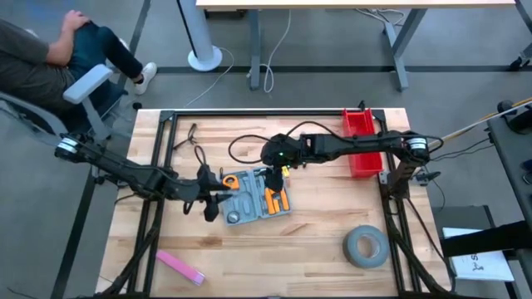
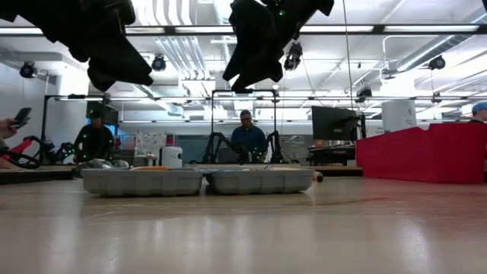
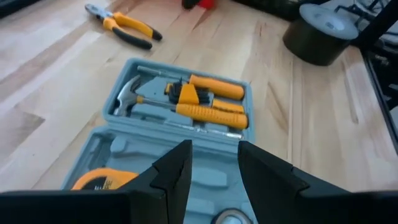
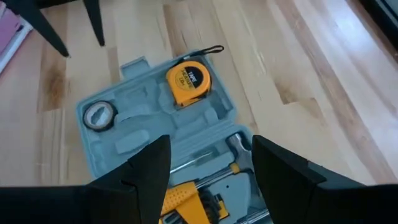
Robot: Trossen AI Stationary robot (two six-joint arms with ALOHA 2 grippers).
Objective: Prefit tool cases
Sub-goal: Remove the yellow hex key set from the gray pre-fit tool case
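The tool case (image 1: 256, 198) lies open and flat on the wooden table (image 1: 316, 241), near the middle, with both halves side by side. One half holds a hammer (image 3: 127, 93) and orange-handled tools (image 3: 211, 109) in their slots. The other half holds a yellow tape measure (image 4: 188, 79) and a small round roll (image 4: 98, 115). A pair of pliers (image 3: 121, 26) lies loose on the table beside the case, so it looks like that tool has not been put in yet. The left gripper (image 3: 213, 171) hangs above the tape measure half, with its fingers spread apart and nothing between them. The right gripper (image 4: 210, 168) hangs above the case too, near the line where the two halves meet, also spread and holding nothing. In the low view both grippers sit well above the case and do not touch it. To do this step well, an arm should probably go to the pliers, come straight down over the handles, and pinch them at the middle so they do not swing. Then it should line them up with their empty slot and press them in softly. The other arm could rest on the case rim so the case does not slide. The red bin (image 1: 361, 141) and the grey tape roll (image 1: 366, 247) are off to the side and are best left alone.
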